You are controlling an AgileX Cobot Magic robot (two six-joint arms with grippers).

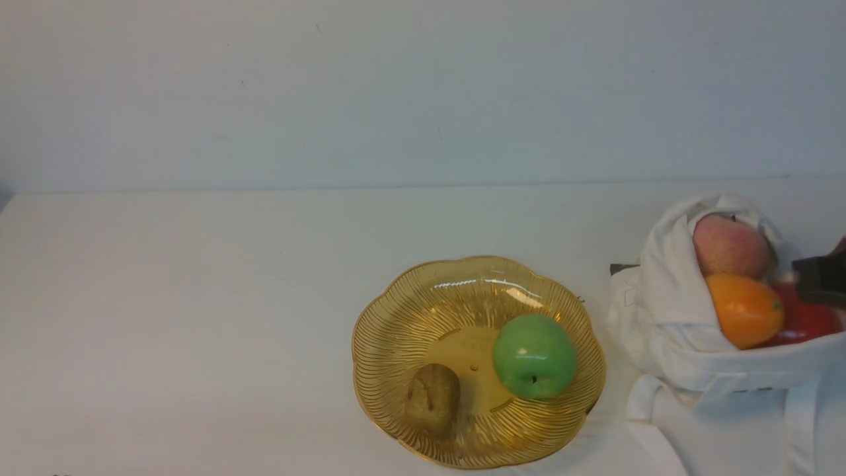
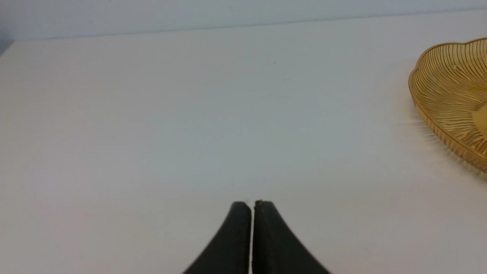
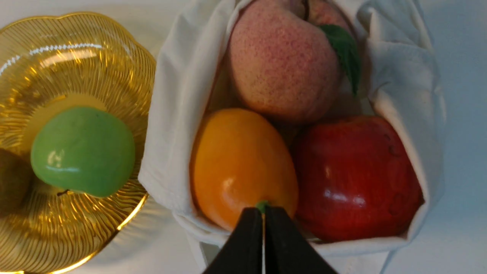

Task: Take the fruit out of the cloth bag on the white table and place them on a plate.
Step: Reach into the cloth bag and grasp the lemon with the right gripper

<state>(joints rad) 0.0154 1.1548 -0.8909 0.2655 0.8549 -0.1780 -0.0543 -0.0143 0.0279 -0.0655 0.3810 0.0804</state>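
Note:
The white cloth bag sits at the right on the white table, its mouth open. In it lie a pink peach, an orange-yellow mango and a red apple. In the right wrist view my right gripper is shut and empty, its tips just over the mango, beside the red apple and below the peach. The amber plate stands left of the bag. My left gripper is shut and empty over bare table, away from the plate.
On the plate lie a green apple and a brownish oblong fruit. The bag's strap handles trail toward the front edge. A pale wall stands behind the table. The right arm's dark body shows at the right edge.

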